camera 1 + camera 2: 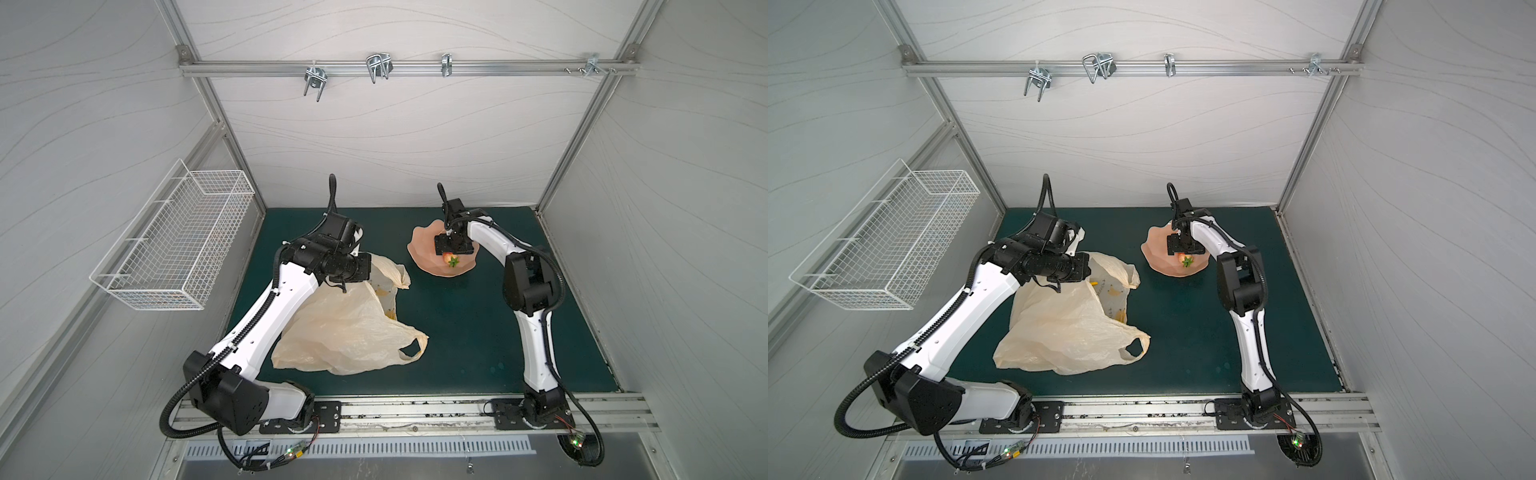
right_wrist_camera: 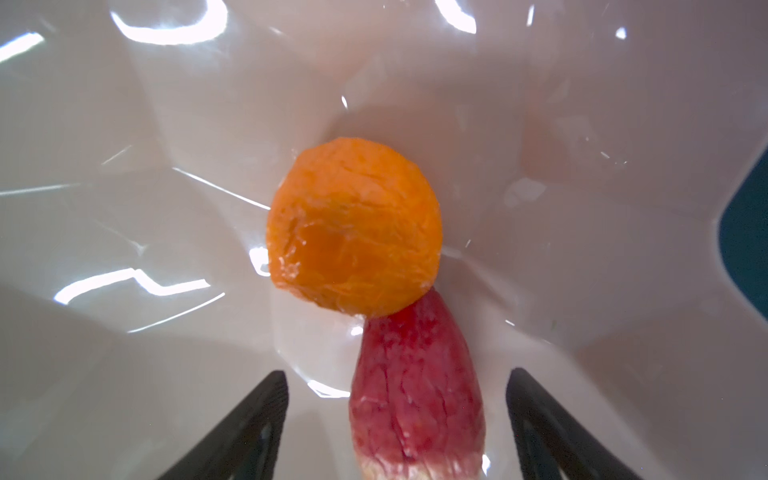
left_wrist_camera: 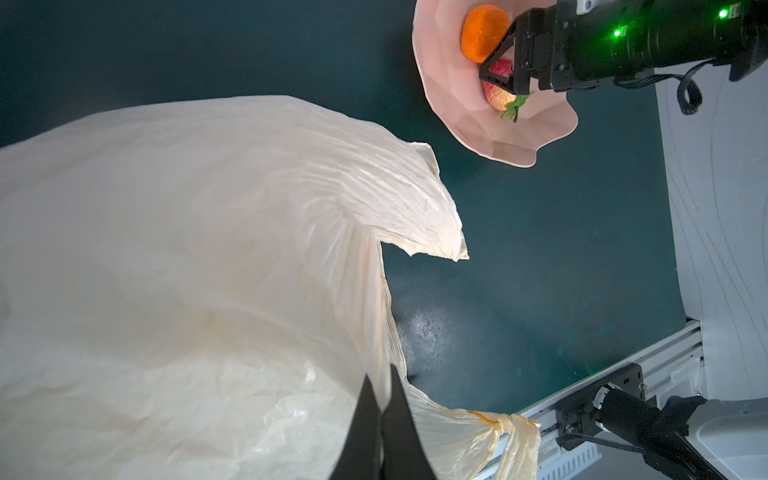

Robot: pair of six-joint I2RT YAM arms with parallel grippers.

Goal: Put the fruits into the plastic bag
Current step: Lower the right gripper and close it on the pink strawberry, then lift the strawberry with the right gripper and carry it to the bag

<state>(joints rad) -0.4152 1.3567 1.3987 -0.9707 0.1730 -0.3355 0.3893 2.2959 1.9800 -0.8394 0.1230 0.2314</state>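
Observation:
The cream plastic bag [image 1: 345, 332] [image 1: 1067, 332] lies crumpled on the left of the green mat. My left gripper [image 3: 380, 376] is shut on the thin edge by the bag's mouth [image 3: 386, 316], holding it up. Something yellow [image 1: 1094, 284] shows inside the mouth. The pink scalloped bowl [image 1: 422, 253] [image 1: 1156, 257] [image 3: 457, 124] holds an orange fruit [image 2: 353, 228] [image 3: 482, 33] and a red strawberry [image 2: 415, 395] [image 1: 452, 261] [image 1: 1185, 261] touching it. My right gripper [image 2: 397, 372] [image 1: 449, 251] is down in the bowl and open. Its fingers stand on either side of the strawberry, with a gap on each side.
A white wire basket [image 1: 174, 245] hangs on the left wall. Metal hooks [image 1: 378, 66] sit on the rear rail. An aluminium rail [image 1: 415, 411] with both arm bases runs along the mat's front edge. One loop handle of the bag [image 1: 415, 349] lies toward the mat's middle.

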